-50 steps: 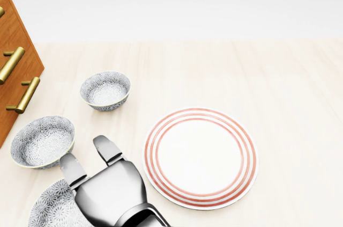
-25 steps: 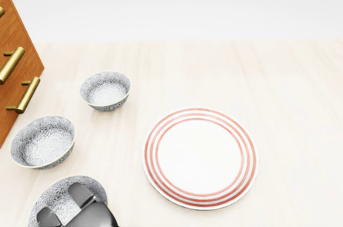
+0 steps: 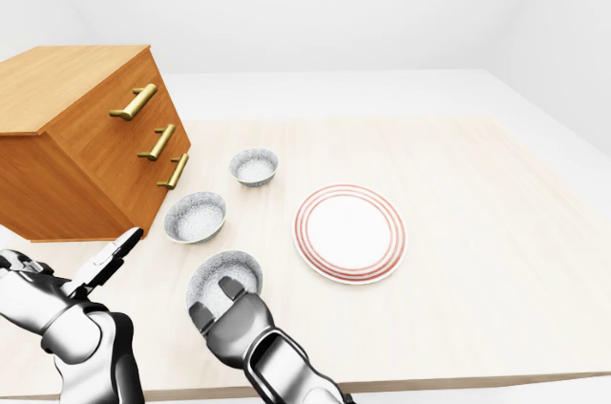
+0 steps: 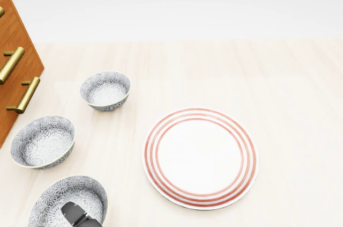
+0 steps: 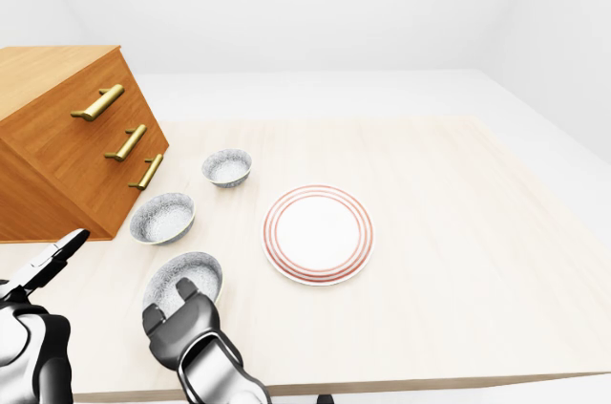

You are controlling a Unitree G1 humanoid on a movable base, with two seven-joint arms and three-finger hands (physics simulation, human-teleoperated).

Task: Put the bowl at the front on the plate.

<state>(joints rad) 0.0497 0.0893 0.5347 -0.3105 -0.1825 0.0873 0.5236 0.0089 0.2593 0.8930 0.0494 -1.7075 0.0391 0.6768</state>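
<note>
Three grey patterned bowls stand in a row on the pale wooden table. The nearest bowl (image 3: 232,266) lies lowest in the left-eye view, left of and below the red-ringed plate (image 3: 349,232). My right hand (image 3: 212,297) reaches in from the bottom and sits at that bowl's near rim, open. One of its fingers (image 4: 75,213) pokes into the bowl (image 4: 67,197), as the head view shows. My left hand (image 3: 110,256) hovers open at the far left, apart from the bowls. The plate (image 4: 200,157) has nothing on it.
The middle bowl (image 3: 195,217) and the far bowl (image 3: 254,166) stand beside a wooden dresser (image 3: 86,146) with brass handles at the left. The table's near edge (image 3: 458,387) runs along the bottom.
In the head view my right hand has drawn back toward the bottom edge, from above the gap between bowls and plate to the nearest bowl. Only a fingertip shows now. Bowls and plate stay put.
</note>
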